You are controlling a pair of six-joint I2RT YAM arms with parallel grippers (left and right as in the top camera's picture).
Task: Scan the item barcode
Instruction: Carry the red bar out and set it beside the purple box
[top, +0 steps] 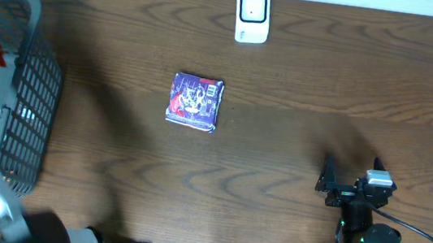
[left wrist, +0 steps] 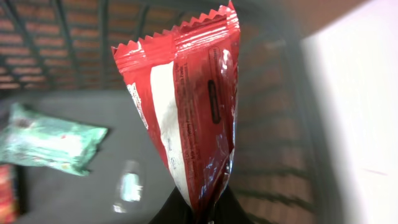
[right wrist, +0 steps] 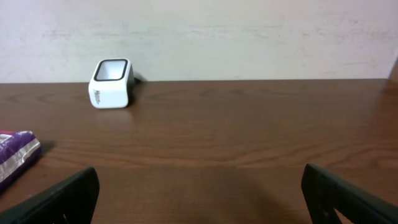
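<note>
The left jaws pinch the bottom of the red packet (left wrist: 186,106), inside the basket (top: 34,109) at the left edge. The right jaws are wide open, lower right, with table (top: 279,145) stretching up to the scanner (top: 252,15).

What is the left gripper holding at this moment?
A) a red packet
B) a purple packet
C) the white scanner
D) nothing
A: in the left wrist view the left gripper is shut on the lower end of a red packet.

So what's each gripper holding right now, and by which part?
The left gripper pinches a red packet by the end opposite its visible serrated edge. The right gripper is open and holds nothing.
</note>
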